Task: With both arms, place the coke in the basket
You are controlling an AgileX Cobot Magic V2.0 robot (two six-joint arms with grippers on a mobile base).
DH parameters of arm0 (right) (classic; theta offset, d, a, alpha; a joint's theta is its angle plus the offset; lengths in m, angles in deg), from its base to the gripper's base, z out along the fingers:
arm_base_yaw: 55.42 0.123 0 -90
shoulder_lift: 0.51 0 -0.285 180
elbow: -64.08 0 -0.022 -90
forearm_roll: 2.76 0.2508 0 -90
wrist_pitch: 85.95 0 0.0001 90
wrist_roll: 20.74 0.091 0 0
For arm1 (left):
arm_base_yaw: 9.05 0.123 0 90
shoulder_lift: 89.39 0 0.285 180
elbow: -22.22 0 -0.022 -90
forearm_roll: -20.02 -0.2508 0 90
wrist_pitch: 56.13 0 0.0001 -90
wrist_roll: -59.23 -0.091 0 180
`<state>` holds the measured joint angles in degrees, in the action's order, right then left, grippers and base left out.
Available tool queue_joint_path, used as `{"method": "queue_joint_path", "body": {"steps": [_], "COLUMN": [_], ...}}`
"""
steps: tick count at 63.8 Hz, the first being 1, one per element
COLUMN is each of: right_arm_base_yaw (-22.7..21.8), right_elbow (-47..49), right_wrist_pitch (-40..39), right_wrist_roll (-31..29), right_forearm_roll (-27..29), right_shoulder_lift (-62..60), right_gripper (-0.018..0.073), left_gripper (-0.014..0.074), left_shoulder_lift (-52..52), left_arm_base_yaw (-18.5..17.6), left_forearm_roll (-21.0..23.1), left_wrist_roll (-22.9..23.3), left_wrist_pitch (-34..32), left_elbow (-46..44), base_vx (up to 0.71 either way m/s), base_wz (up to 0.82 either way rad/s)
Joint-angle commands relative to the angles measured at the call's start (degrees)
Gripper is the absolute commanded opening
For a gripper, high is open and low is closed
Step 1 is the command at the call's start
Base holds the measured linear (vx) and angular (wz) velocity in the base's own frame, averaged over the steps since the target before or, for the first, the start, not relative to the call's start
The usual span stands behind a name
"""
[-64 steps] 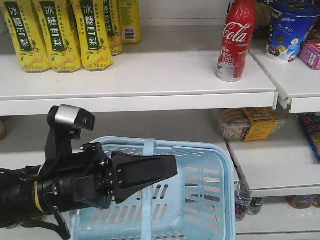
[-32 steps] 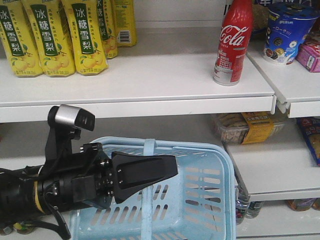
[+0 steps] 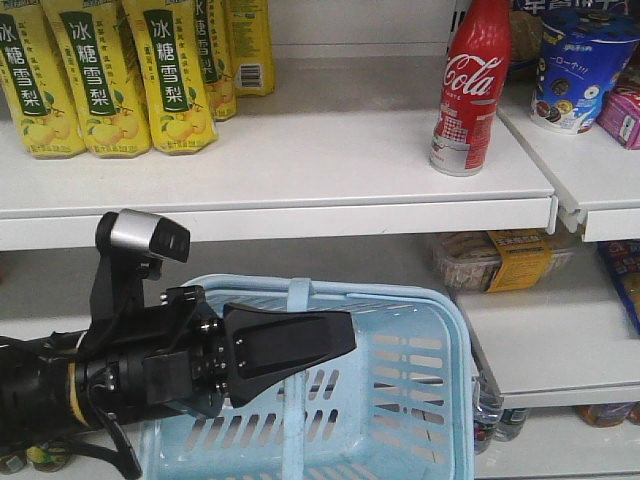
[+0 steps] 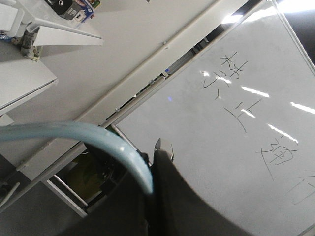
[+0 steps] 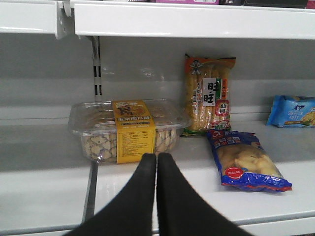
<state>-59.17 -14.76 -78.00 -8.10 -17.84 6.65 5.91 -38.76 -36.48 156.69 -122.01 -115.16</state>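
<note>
The coke point(image 3: 468, 85), a slim red bottle with white script, stands upright on the upper white shelf point(image 3: 300, 170) at the right. The light blue basket point(image 3: 410, 400) hangs below and in front of the shelf. My left gripper point(image 3: 345, 340) is shut on the basket's handle; in the left wrist view the blue handle point(image 4: 98, 133) curves into the closed jaws of the left gripper point(image 4: 157, 147). My right gripper point(image 5: 156, 157) is shut and empty, pointing at the lower shelf. It does not show in the front view.
Several yellow pear-drink bottles point(image 3: 110, 80) stand at the upper left. A blue cup snack point(image 3: 580, 65) is right of the coke. A clear cookie tray point(image 5: 125, 130), a rice-cracker bag point(image 5: 209, 96) and a blue snack pack point(image 5: 246, 160) lie on the lower shelf.
The shelves and the coke shift slightly within the front view. The left arm and the basket keep the same pose.
</note>
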Motion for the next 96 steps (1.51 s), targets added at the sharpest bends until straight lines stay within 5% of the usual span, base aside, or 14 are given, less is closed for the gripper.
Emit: {"method": "queue_joint_path", "body": {"steps": [1, 96], "right_arm_base_yaw": [-0.2, -0.2], "right_elbow": [-0.5, -0.5], "right_wrist_pitch": [-4.1, -4.1], "right_wrist_roll": [-0.5, -0.5], "right_forearm_roll": [-0.8, -0.8], "right_shoulder_lift": [-1.0, -1.0], "right_gripper": [-0.0005, -0.0005], "left_gripper": [-0.0006, -0.0006], "left_shoulder_lift": [1.9, 1.9], "left_arm_base_yaw": [-0.2, -0.2], "left_forearm_roll": [3.9, 3.9], "left_wrist_roll": [-0.6, -0.6], "left_wrist_pitch": [-13.2, -13.2], "left_elbow": [-1.5, -1.5], "base_vx": [0.01, 0.0], "base_wz": [0.03, 0.01]}}
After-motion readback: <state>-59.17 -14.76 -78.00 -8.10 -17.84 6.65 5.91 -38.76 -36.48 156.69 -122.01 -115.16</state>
